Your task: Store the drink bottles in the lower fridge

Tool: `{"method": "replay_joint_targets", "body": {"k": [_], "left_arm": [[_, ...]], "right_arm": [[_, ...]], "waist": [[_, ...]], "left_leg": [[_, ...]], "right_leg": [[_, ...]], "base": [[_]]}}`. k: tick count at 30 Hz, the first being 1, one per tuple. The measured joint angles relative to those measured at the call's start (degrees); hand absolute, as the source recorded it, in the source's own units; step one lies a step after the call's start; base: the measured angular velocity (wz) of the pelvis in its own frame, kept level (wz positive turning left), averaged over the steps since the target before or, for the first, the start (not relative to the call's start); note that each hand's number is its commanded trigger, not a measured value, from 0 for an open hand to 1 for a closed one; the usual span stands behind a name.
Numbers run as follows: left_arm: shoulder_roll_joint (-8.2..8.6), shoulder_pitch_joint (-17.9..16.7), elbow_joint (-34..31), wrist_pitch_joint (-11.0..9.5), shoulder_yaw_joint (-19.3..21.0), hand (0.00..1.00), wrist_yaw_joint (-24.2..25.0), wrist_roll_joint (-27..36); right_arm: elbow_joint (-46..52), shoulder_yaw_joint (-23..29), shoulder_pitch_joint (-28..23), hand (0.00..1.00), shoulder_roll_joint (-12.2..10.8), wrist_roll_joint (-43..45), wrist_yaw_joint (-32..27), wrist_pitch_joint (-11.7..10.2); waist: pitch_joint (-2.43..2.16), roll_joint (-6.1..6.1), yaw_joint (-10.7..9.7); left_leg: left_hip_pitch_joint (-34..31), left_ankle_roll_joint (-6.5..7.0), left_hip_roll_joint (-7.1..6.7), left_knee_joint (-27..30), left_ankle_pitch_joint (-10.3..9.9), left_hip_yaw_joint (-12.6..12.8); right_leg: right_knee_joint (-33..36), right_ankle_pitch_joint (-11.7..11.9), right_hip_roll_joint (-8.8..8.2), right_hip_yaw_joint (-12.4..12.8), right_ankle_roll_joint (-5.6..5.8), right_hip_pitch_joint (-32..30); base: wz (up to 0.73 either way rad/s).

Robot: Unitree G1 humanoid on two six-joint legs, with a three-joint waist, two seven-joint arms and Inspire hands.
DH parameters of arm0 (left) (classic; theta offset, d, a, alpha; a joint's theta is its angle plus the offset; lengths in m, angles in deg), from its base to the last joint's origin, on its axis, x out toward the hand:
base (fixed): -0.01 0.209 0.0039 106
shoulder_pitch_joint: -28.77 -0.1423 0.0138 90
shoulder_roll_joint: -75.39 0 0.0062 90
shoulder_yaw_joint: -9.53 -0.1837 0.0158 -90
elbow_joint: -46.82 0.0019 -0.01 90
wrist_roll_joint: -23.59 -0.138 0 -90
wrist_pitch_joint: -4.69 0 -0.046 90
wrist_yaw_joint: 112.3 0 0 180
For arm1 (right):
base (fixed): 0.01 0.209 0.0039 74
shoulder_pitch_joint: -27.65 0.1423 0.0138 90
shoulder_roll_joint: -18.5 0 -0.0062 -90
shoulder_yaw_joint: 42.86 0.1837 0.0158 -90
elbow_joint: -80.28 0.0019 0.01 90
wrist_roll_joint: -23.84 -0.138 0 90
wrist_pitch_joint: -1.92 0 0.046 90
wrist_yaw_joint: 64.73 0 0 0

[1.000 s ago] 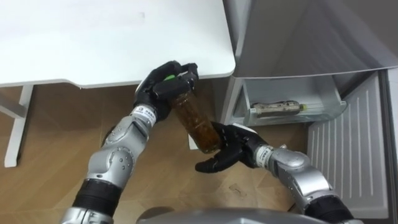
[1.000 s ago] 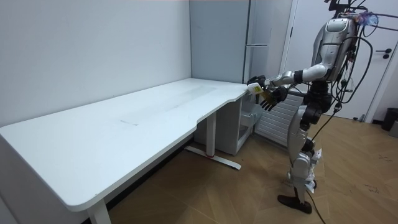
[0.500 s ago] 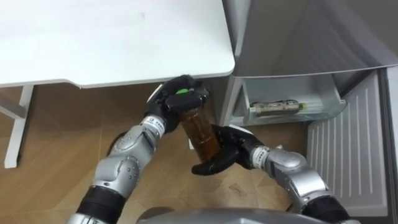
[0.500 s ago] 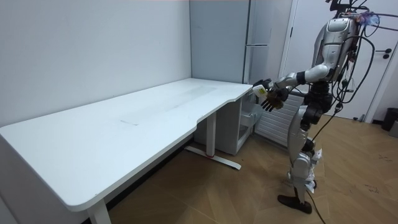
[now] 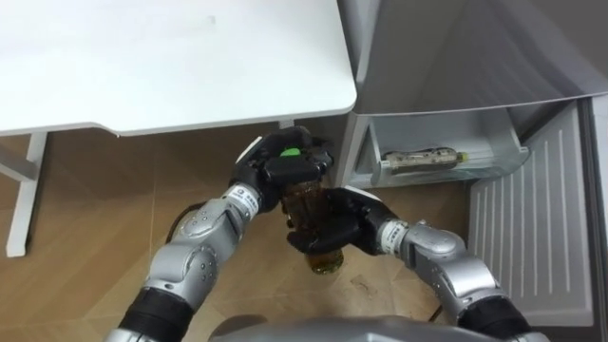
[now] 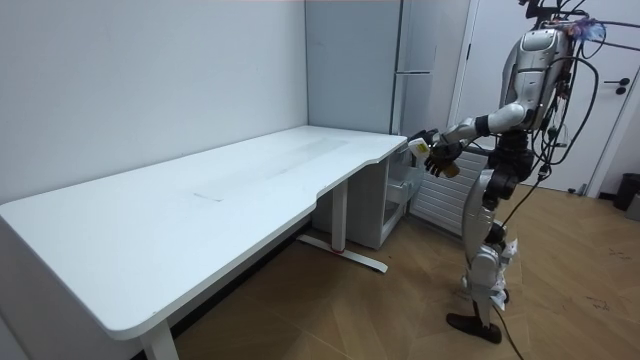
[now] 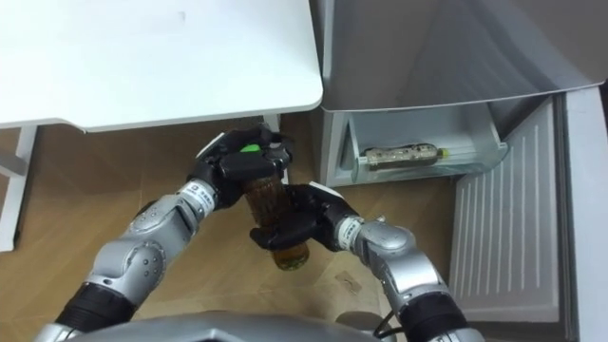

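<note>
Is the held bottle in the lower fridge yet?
Out: left hand grips the bottle above the floor, right hand closing on it, beside the open lower fridge.

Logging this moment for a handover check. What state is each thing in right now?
Bottle: held in the air by the left hand, the right hand closing on it, in front of the fridge.
Left hand: fingers curled round the bottle's top.
Right hand: fingers closing round the bottle's lower part.
Fridge door: open.
Second bottle: lying on its side in the fridge bin.
</note>
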Motion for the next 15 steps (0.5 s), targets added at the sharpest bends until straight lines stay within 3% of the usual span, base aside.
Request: {"method": "replay_joint_targets", "body": {"k": [9,10,11,12,13,15], "left_arm": [[0.52,0.0,0.0,0.0,0.2,1.0,0.0,0.5],[0.53,0.0,0.0,0.0,0.2,0.64,0.0,0.5],[0.55,0.0,0.0,0.0,0.1,0.49,0.0,0.5],[0.65,0.0,0.0,0.0,0.1,0.07,0.0,0.6],[0.78,0.0,0.0,0.0,0.1,0.0,0.0,0.6],[0.78,0.0,0.0,0.0,0.1,0.0,0.0,0.6]], "right_arm": [[-0.3,-0.6,0.0,1.0,0.6,-1.3,0.3,-0.4],[-0.4,-0.6,0.0,1.0,0.6,-1.4,0.3,-0.4],[-0.4,-0.6,0.0,1.0,0.6,-1.4,0.2,-0.4],[-0.4,-0.7,0.0,1.0,0.6,-1.4,0.0,-0.4],[-0.5,-0.7,0.0,1.0,0.6,-1.4,-0.1,-0.4],[-0.5,-0.8,0.0,1.0,0.6,-1.4,-0.1,-0.4]], "waist": [[-0.05,0.17,-0.1],[-0.05,0.18,-0.1],[-0.05,0.18,-0.1],[-0.05,0.18,0.0],[-0.05,0.19,0.0],[-0.04,0.2,-0.1]], "left_leg": [[0.1,0.0,0.01,0.0,0.0,0.0],[0.1,0.0,0.01,0.0,0.0,0.0],[0.1,-0.01,0.01,0.0,0.0,0.0],[0.1,-0.01,0.01,0.1,0.0,0.0],[0.1,-0.01,0.01,0.1,0.0,0.0],[0.2,-0.01,0.01,0.1,0.0,0.0]], "right_leg": [[-0.1,0.0,0.02,0.0,0.0,0.1],[-0.1,0.0,0.02,0.0,-0.01,0.1],[-0.1,0.0,0.02,0.0,-0.01,0.1],[-0.1,0.0,0.02,0.0,-0.03,0.1],[-0.1,0.0,0.02,0.0,-0.04,0.2],[-0.1,0.0,0.02,0.0,-0.04,0.2]], "base": [[0.0],[0.0],[0.0],[0.0],[0.0],[0.0]]}}
